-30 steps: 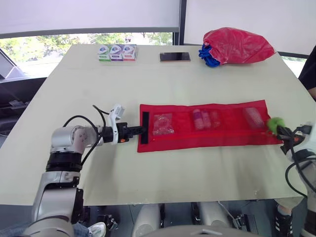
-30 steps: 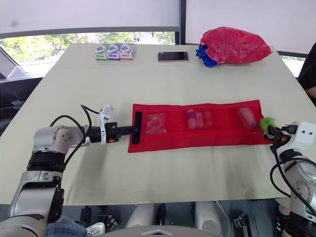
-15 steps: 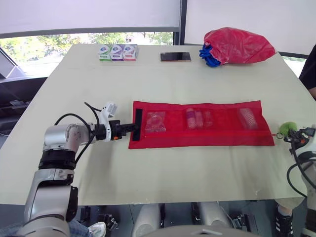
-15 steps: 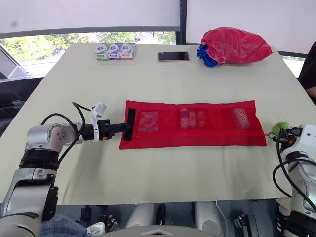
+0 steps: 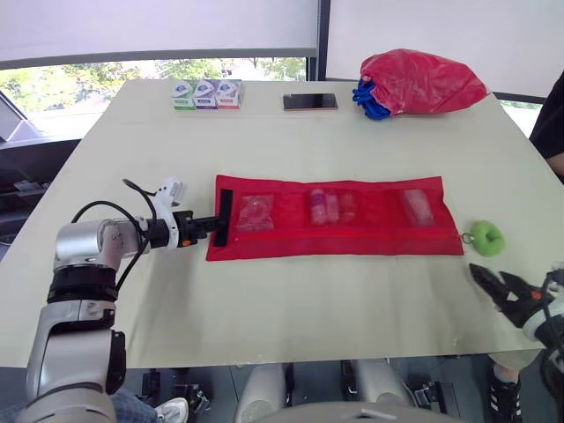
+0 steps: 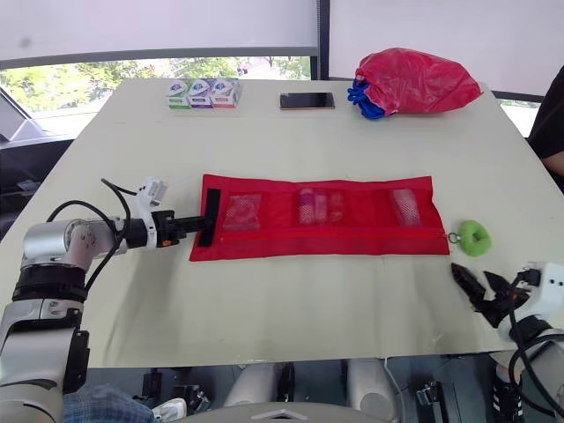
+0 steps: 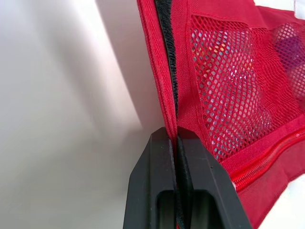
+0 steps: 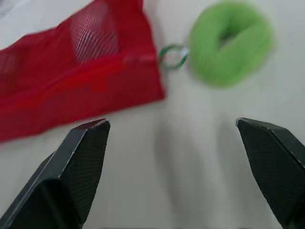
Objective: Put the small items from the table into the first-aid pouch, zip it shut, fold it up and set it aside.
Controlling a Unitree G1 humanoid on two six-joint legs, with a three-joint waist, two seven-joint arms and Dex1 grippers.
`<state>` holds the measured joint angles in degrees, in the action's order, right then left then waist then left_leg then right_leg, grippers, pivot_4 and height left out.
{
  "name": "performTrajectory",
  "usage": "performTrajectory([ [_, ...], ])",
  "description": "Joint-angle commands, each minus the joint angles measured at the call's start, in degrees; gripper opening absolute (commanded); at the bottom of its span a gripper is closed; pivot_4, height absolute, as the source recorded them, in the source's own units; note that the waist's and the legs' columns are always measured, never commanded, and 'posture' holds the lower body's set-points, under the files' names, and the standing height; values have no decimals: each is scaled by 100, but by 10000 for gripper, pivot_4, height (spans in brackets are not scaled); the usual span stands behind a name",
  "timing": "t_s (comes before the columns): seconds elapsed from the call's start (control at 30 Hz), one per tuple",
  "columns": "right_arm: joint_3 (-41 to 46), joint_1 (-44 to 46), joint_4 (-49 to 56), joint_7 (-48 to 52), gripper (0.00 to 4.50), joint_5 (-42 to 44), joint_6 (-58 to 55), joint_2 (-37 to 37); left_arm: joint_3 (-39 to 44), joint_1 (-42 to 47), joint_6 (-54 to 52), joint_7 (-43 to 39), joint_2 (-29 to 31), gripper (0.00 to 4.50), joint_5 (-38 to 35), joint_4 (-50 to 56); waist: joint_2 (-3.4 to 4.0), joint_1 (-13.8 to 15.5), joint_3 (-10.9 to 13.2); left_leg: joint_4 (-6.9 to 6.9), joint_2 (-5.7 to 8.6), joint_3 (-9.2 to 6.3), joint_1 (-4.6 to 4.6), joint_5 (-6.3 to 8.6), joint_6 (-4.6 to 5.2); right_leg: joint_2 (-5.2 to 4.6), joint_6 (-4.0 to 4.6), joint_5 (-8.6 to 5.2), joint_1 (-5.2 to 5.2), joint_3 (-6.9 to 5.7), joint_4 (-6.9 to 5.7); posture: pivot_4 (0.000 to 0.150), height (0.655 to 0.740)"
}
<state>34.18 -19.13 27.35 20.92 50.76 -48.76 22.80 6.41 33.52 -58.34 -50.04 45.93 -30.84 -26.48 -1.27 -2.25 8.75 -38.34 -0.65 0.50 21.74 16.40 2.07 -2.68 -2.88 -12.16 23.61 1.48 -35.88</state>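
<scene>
1. The first-aid pouch lies unrolled and flat across the centre of the frame, a long red fabric rectangle on the pale tabletop.
2. Its upper half carries see-through mesh pockets; the small items sit inside them, spread along the row. A red zip line runs beneath the mesh.
3. A narrow black fuzzy strip stands across the pouch's left end.
4. The left gripper reaches in from the left of the frame; its flat black fingers are pressed together on that left edge, the red hem and black strip pinched between them.
5. At the pouch's right end a small metal ring links to a soft green doughnut-shaped pull lying on the tabletop.
6. The right gripper sits at the lower right, fingers spread wide with nothing between them, apart from the green pull.
7. Along the top edge: three small boxes, a flat phone, and a crumpled glossy red bag with blue cords.
</scene>
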Motion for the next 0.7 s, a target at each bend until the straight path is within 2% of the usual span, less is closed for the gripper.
performTrajectory([
  [0.03, -138, -31, 368, -137, 45000, 189, -4, -61, 15, -24, 252, -84, 298, 19824, 281, 21, 0, 13, 0, 0, 0, 0, 0, 0, 0, -1, 0, 0, 0, -1, 0, 1500, 7400],
  [0.17, -415, 35, 427, -536, 45000, 4, 73, -211, -312, 5, 895, -366, 546, 40783, 660, 305, 0, 30, 1, 3, 0, -3, 5, 1, -1, -20, 20, 11, 3, -4, 3, 1500, 7400],
  [0.2, -468, 81, 376, -662, 45000, -85, 112, -254, -331, 132, 996, -494, 584, 43319, 658, 407, 0, 35, 1, 3, 1, -3, 6, 1, -1, -24, 20, 11, 4, -5, 3, 1500, 7400],
  [0.4, -681, 418, 206, -1103, 45000, -198, 173, -477, -456, 522, 1733, -1560, 634, 44263, 489, 1414, -42, 133, 14, -2, 4, -3, 18, 1, -1, -41, 21, 11, 6, -17, 13, 1500, 7400],
  [0.6, -571, 857, 65, -1865, 45000, 118, 27, -841, -493, 506, 1531, -2562, 702, 44263, -171, 2763, -39, 129, 16, 5, 4, -1, 26, 3, 1, -37, 25, 12, 16, -15, 15, 1500, 7400],
  [0.7, -464, 1047, -18, -2301, 45000, 407, -94, -1047, -520, 447, 1459, -2813, 657, 44263, -469, 3338, -40, 134, 16, 4, 5, 1, 27, 3, 2, -28, 24, 12, 16, -15, 15, 1500, 7400],
])
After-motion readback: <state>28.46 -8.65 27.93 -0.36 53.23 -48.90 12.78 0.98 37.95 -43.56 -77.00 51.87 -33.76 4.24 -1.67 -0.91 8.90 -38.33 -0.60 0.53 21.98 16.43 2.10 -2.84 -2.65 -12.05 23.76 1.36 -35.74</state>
